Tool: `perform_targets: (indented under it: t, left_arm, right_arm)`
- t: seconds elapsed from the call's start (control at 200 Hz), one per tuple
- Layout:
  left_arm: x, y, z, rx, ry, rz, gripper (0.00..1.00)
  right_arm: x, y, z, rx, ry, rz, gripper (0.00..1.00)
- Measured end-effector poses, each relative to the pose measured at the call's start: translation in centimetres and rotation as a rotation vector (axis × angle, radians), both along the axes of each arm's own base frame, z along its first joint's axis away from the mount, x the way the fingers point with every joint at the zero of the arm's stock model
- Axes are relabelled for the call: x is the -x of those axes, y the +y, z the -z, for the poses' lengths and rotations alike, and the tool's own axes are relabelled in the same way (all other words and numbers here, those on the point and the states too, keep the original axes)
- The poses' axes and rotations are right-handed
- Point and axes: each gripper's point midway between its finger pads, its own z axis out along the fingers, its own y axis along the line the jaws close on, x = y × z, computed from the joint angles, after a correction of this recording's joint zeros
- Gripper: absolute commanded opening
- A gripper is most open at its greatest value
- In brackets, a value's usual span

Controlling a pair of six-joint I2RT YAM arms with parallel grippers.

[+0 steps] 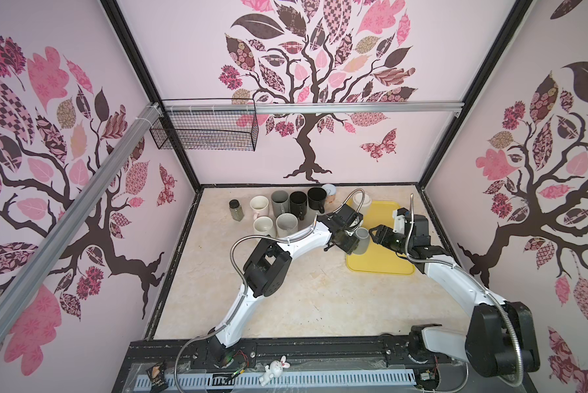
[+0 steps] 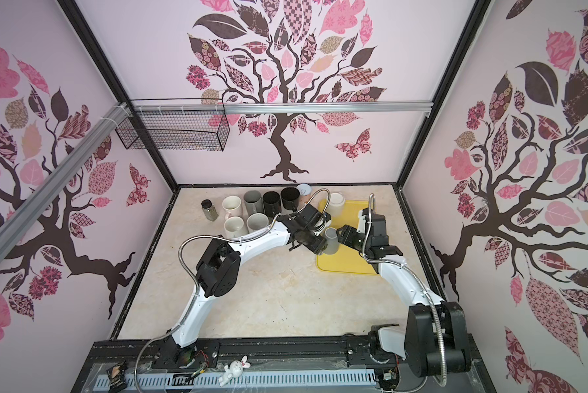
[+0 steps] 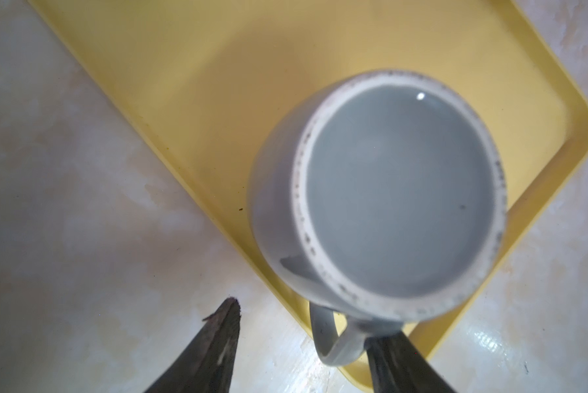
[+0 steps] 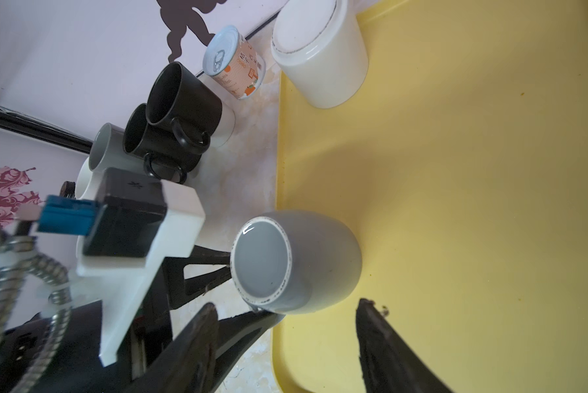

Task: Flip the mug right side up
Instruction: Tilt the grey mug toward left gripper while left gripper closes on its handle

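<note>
Mug (image 1: pixel 361 241) base-up, axis vertical, on tray (image 1: pixel 384 265) left edge, right of centre in both top views. My left tool (image 3: pixel 306 323) open astride handle (image 3: pixel 333 340), no grip; right tool (image 4: pixel 287 304) open, empty, opposite side.

Arms angled inward — left hand (image 3: pixel 309 321) and right hand (image 4: pixel 287 304) both spread.

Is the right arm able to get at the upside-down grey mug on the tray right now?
Probably yes. The right hand is open, lined up with the grey mug on the yellow tray, with nothing between. The left hand, also open, crowds the handle side, so keep to the bare side.
</note>
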Motion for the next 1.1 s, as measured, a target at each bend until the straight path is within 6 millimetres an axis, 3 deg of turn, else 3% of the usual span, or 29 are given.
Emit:
perform_targets:
  t: [0.125,0.26,0.38,0.71,0.865,0.99,1.095]
  left_arm:
    - [-0.4,-0.4,0.2,0.001,-0.001,-0.007,0.46]
    - [-0.8,-0.6,0.8,-0.009,-0.001,-0.009,0.18]
    - [-0.8,-0.8,0.7,-0.002,-0.004,-0.006,0.0]
    - [0.3,-1.6,0.8,-0.021,-0.022,0.048,0.0]
    - [0.8,-1.7,0.6,-0.019,-0.022,0.065,0.0]
    - [1.3,-1.5,-0.4,-0.001,-0.017,0.075,0.0]
    - [1.5,-2.0,-2.4,0.049,-0.021,0.082,0.0]
  right_arm:
    - [0.5,0.0,0.3,-0.007,0.001,0.005,0.66]
    - [0.8,0.0,0.8,-0.007,0.012,0.006,0.67]
    - [0.9,0.0,1.0,-0.011,0.016,0.006,0.67]
    - [2.4,0.0,1.1,-0.068,-0.006,0.037,0.68]
    - [3.5,-0.2,2.1,-0.165,0.002,0.077,0.68]
    - [4.0,-0.5,3.1,-0.234,0.031,0.11,0.67]
    - [4.1,-0.5,2.9,-0.248,0.022,0.111,0.63]
